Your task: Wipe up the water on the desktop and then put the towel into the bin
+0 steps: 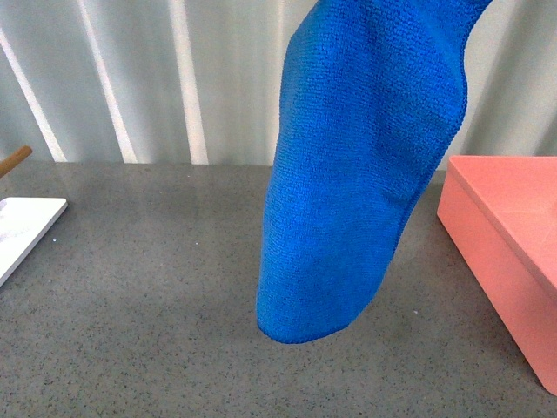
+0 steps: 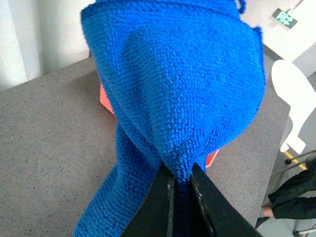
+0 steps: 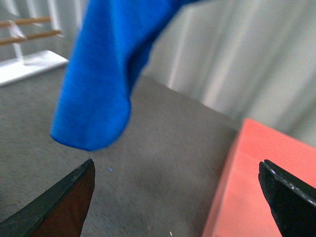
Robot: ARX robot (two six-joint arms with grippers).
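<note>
The bright blue microfibre towel point(image 1: 357, 165) hangs in a long fold down the middle of the front view, its top out of frame. Its rounded lower end is over the dark grey, light-speckled stone-like bench point(image 1: 139, 296). In the right wrist view that end looks clear of the surface.

The left gripper point(image 2: 180, 173) is clamped on a bunched fold of the towel point(image 2: 187, 89), with its black fingers point(image 2: 158, 207) pressed close on either side of the cloth. The right gripper point(image 3: 176, 165) is spread wide with nothing between its fingers. It hovers short of the hanging towel point(image 3: 98, 84) and the bin point(image 3: 256, 187).

The salmon-pink, straight-walled rectangular plastic bin point(image 1: 505, 235) stands on the robot's right, and its far side runs out of the front view. Its near corner lies just beside the towel's edge, with a strip of bare bench between them lower down.

On the left, a flat white board point(image 1: 26, 222) lies at the bench edge, well apart from the towel. A wide stretch of free surface lies between them. Thin wooden rods point(image 3: 29, 22) rise above the board point(image 3: 29, 66). A pale ribbed wall point(image 1: 130, 78) closes off the back edge of the bench.
</note>
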